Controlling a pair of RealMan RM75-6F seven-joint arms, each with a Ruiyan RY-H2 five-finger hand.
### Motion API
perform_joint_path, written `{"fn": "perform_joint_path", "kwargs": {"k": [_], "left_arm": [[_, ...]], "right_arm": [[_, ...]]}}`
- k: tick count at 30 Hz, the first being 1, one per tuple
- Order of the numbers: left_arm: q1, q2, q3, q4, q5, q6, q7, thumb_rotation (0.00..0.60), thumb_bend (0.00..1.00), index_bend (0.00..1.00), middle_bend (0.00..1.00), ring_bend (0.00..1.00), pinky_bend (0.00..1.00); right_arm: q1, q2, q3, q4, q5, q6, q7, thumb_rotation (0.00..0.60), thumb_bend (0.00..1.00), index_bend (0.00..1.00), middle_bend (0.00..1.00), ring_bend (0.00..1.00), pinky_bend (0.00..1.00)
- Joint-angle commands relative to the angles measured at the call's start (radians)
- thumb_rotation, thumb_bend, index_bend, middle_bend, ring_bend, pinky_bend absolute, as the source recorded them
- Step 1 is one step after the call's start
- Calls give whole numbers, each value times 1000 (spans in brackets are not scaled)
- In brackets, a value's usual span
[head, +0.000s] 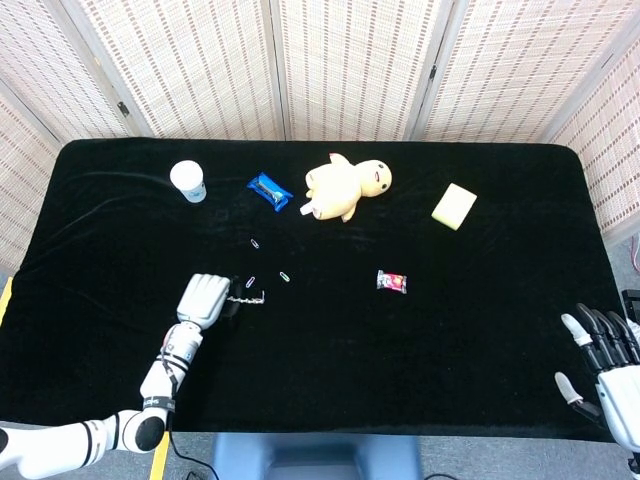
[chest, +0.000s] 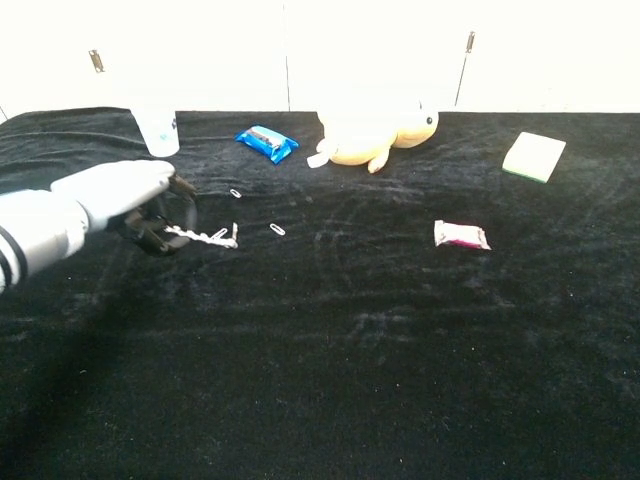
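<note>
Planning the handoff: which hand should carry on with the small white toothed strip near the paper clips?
Left. The left hand already holds the small white toothed strip; the right hand sits open at the right table edge.
</note>
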Motion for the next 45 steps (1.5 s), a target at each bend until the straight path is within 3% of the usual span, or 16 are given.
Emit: {"fn": "perform_joint_path", "kwargs": {"k": [1, 13, 24, 32, 39, 45], "left_arm": [[-15, -25, -6, 31, -18, -13, 9, 600, 619, 801, 1000, 1000, 1000], [-67, -89, -39, 213, -46, -67, -5, 600, 619, 801, 1000, 1000, 1000], [-76, -100, -48, 304, -48, -92, -35, 600, 619, 801, 1000, 1000, 1000], [-69, -83, -52, 294, -47, -89, -46, 600, 618, 801, 1000, 1000, 1000], [-57, -50, -63, 206, -17, -68, -97, 600, 618, 801, 1000, 1000, 1000], [-69, -51, -54, 171, 1, -54, -60, 600, 619, 801, 1000, 1000, 1000]], "right_arm": [[-4, 1, -3, 7, -3, 6, 9, 600, 364, 0, 0, 0, 0], [-4, -1, 6, 8, 28, -14, 9, 600, 364, 0, 0, 0, 0], [10, 0, 18, -5, 59, -53, -4, 600, 365, 0, 0, 0, 0], [19, 0, 21, -14, 68, -73, -14, 600, 364, 0, 0, 0, 0], [25, 1, 21, -17, 70, -86, -14, 600, 365, 0, 0, 0, 0], [28, 2, 23, -15, 82, -98, -13, 600, 364, 0, 0, 0, 0]]}}
